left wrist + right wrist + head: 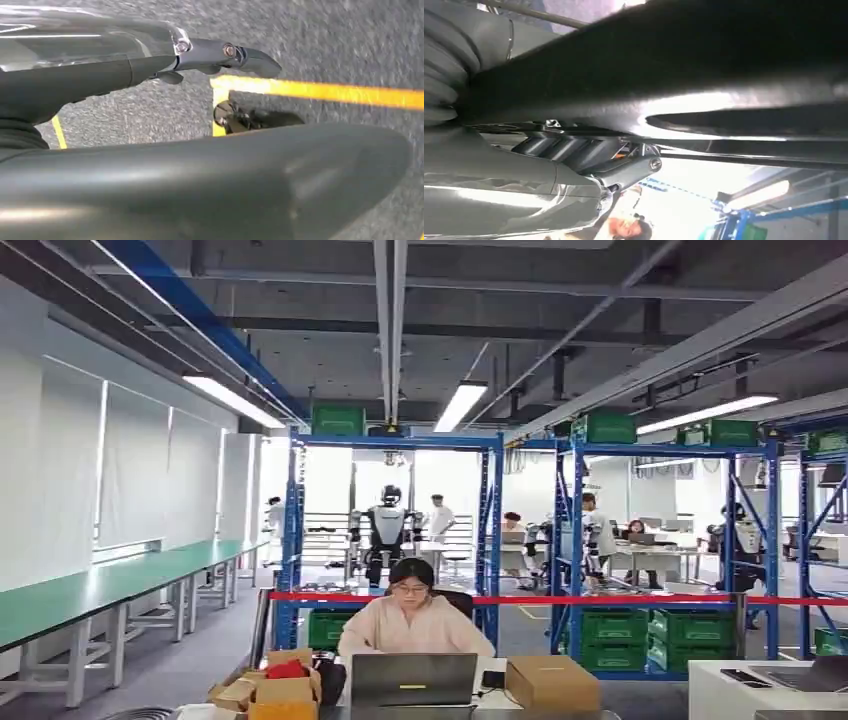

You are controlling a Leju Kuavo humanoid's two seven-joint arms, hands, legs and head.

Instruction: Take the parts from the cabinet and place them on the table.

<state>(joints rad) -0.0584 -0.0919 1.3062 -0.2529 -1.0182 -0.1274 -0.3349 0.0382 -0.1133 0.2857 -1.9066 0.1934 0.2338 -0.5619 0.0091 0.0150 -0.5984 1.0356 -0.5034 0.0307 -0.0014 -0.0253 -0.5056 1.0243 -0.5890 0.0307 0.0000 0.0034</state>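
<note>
Looks out across a wide workshop, not onto any shelf at close range. Cannot pick out the parts anywhere. Places them, as a guess only, in the green bins (615, 627) on the blue racks (488, 530), well apart from here and behind a red barrier tape (600, 600). Finds a row of green-topped tables (100, 585) along the left wall, but cannot tell whether one of them is the table meant.

Holds nothing in the left hand (200, 175): thumb and a dark finger spread apart, with grey floor and a yellow floor line (340, 92) seen between them. Cannot tell how the fingers of the right hand (574, 165) lie, pressed as they are against a broad dark shape too near and too blurred to call a grip or a held thing.

Reads as an early stage: no shelf reached yet, nothing delivered.

Could go wrong in several ways from here:

- Could walk straight into the desk ahead, where a person (412, 620) sits behind a laptop (412, 680) with a closed cardboard box (552, 682) and an open carton (275, 690) beside it.
- Could catch the tape across chest or arms by heading directly for the racks.
- Could settle on the wrong rack, with several alike standing side by side.
- Could cross paths with another humanoid robot (387, 530) among the racks.
- Could clip furniture with a low arm while turning, given nothing of either arm in the forward view.
</note>
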